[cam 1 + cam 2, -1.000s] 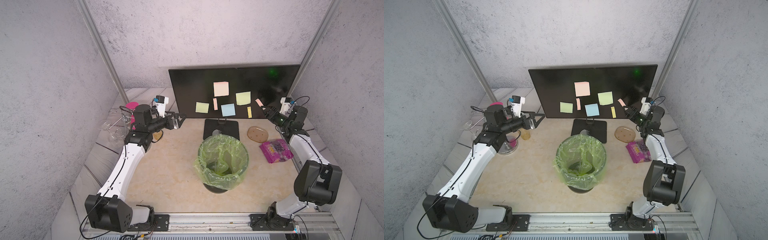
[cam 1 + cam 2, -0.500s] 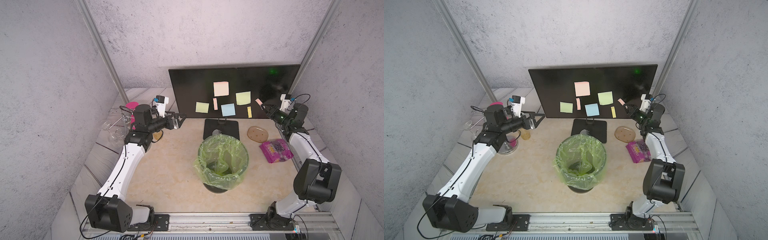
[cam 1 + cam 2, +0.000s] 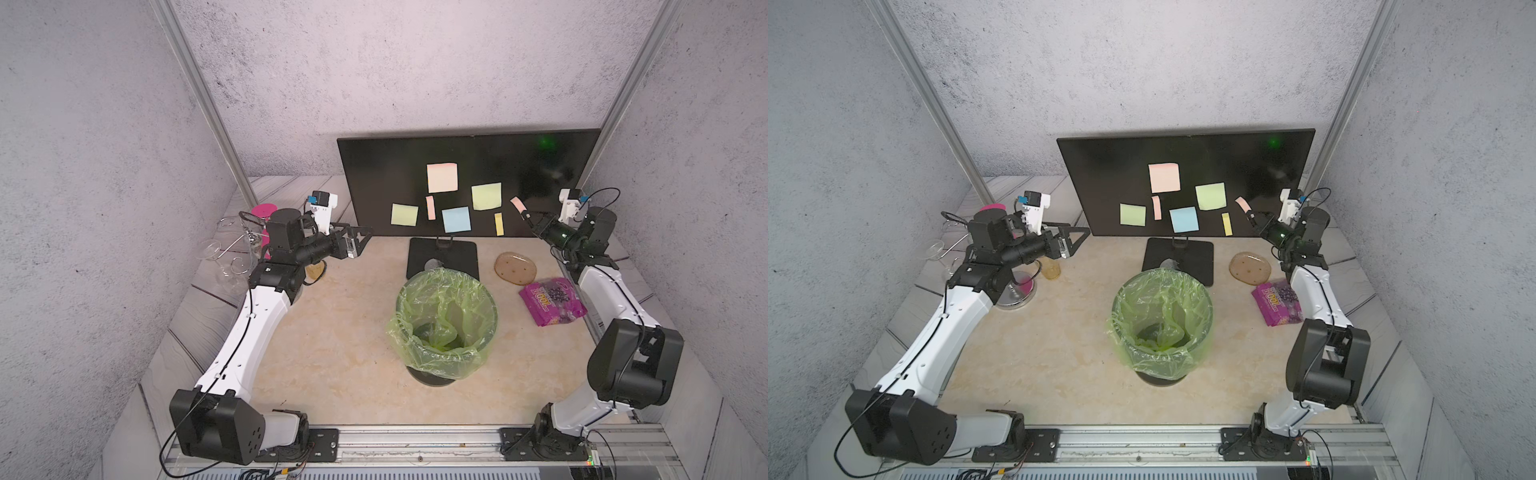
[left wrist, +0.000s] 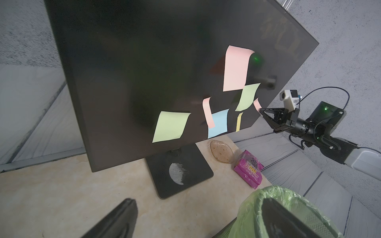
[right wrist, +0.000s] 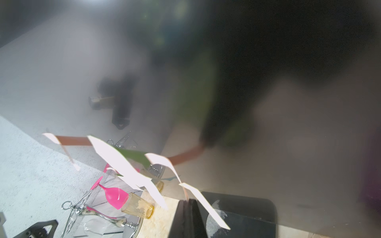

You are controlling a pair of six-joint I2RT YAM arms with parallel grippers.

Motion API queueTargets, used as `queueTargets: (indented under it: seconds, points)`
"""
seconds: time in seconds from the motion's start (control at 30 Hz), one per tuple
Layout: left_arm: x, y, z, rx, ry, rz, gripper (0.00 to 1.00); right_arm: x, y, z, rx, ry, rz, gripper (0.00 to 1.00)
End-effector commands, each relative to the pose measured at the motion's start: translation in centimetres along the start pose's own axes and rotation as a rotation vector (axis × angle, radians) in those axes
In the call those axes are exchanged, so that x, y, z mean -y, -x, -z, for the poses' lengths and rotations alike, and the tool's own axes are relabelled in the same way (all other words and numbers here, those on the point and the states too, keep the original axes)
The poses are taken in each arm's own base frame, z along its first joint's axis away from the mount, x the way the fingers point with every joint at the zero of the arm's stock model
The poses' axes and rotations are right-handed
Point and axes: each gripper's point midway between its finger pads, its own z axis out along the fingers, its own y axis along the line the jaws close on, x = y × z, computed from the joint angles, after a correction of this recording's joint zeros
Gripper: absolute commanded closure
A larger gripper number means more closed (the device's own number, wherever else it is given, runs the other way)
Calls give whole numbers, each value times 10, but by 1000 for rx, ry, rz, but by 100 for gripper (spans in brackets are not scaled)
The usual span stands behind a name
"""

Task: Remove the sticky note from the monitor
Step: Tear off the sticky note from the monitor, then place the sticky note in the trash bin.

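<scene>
The bin [image 3: 432,357] stands mid-counter before the monitor [image 3: 395,174]. Bare counter [image 3: 332,340] lies open left of it; dish [image 3: 515,269] and packet [image 3: 552,301] crowd the right.

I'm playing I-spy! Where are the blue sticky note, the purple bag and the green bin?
blue sticky note [image 3: 456,219]: in a top view, middle of the paper.
purple bag [image 3: 552,301]: in a top view, middle of its printed front.
green bin [image 3: 440,359]: in a top view, liner on its near outer wall.

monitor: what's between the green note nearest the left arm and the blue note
A narrow pink note is stuck between the green note and the blue note on the monitor. It shows in both top views.
</scene>
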Motion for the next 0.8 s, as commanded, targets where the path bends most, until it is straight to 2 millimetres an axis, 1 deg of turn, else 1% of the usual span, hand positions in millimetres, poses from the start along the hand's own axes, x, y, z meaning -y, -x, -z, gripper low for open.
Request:
queueTargets:
  seconds: [0.0, 0.07, 0.13, 0.23, 0.3, 0.4, 0.5, 0.6, 0.7, 0.73, 0.77]
  points:
    - [11, 13, 3, 24, -22, -39, 0, -60, -6, 18, -22, 102, 124, 100]
    - [10, 13, 2, 25, -24, -37, 0, -82, -19, 26, -54, 131, 179, 100]
    - [11, 14, 2, 25, -29, -31, 0, -108, -38, 34, -102, 165, 241, 100]
    - [12, 15, 2, 29, -32, -30, 0, -144, -77, 46, -201, 206, 354, 100]
    - [13, 16, 1, 34, -37, -29, 0, -166, -108, 52, -278, 249, 425, 100]
    - [13, 19, 1, 46, -44, -25, 0, -196, -139, 61, -362, 337, 494, 100]
    - [13, 20, 0, 53, -42, -29, 0, -211, -167, 70, -467, 391, 589, 100]
    - [11, 22, -1, 75, -43, -24, 0, -219, -196, 77, -567, 430, 702, 100]
    - [12, 23, -2, 87, -52, -19, 0, -208, -222, 77, -701, 397, 776, 100]
    - [12, 24, -2, 89, -56, -23, 0, -202, -230, 75, -746, 376, 799, 97]
    - [13, 24, -1, 91, -57, -24, 0, -196, -235, 73, -783, 350, 822, 91]
